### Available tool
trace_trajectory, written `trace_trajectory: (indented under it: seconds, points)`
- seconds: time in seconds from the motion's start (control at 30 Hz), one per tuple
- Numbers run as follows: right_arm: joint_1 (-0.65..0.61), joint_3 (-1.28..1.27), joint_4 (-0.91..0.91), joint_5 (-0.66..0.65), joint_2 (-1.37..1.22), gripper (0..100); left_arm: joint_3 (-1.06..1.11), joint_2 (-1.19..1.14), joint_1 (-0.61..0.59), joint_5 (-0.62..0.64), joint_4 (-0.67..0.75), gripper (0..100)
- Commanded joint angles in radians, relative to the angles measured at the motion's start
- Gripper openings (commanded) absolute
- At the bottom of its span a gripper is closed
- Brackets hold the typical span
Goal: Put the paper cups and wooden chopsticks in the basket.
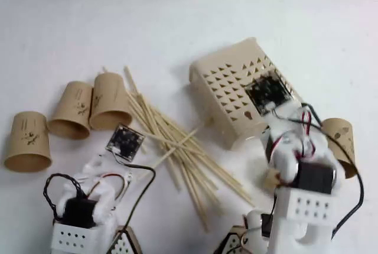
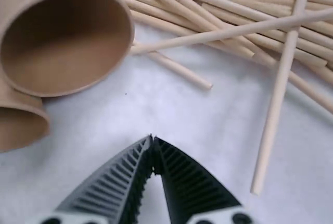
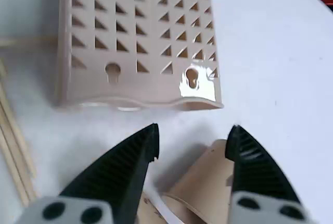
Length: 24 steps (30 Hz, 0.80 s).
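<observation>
High view looks down on a white table (image 1: 177, 23) where the cream basket (image 1: 227, 88) lies tipped on its side right of centre, a perforated wall facing up. Wooden chopsticks (image 1: 177, 147) sprawl in a loose, crossed heap just left of the basket, and one stick's end comes up to its side. Three paper cups (image 1: 71, 110) lie on their sides in a row at the left, the rightmost one against the far-left sticks of the heap. A fourth cup (image 1: 342, 142) lies at the right edge, beside the right arm (image 1: 301, 171). The left arm (image 1: 82, 207) sits at the near left, close to the cups and the heap. The left gripper (image 2: 152, 148) is clenched on nothing, its ribbed fingertips meeting above bare table, with an open cup mouth (image 2: 65, 41) and the scattered sticks just beyond it. The right gripper (image 3: 193, 130) is spread wide and grasps nothing. A tan cup (image 3: 208, 187) lies on its side beneath the gap between the fingers, just near of the basket's edge.
</observation>
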<state>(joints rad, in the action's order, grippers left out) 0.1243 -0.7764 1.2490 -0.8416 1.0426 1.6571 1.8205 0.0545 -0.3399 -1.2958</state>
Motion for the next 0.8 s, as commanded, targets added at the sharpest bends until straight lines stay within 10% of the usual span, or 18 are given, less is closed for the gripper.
trace_trajectory:
  seconds: [0.0, 0.3, 0.77]
  points:
    - [0.088, 0.037, -0.041, -0.333, -0.074, 23.4, -0.052, 0.002, 0.005, -0.002, 0.002, 2]
    - [0.111, -0.261, -0.437, -0.586, -0.108, 23.6, -0.052, 0.002, 0.005, -0.002, 0.002, 2]
    - [0.082, -0.330, -0.848, -0.382, -0.415, 23.3, -0.049, 0.002, 0.005, -0.002, 0.000, 2]
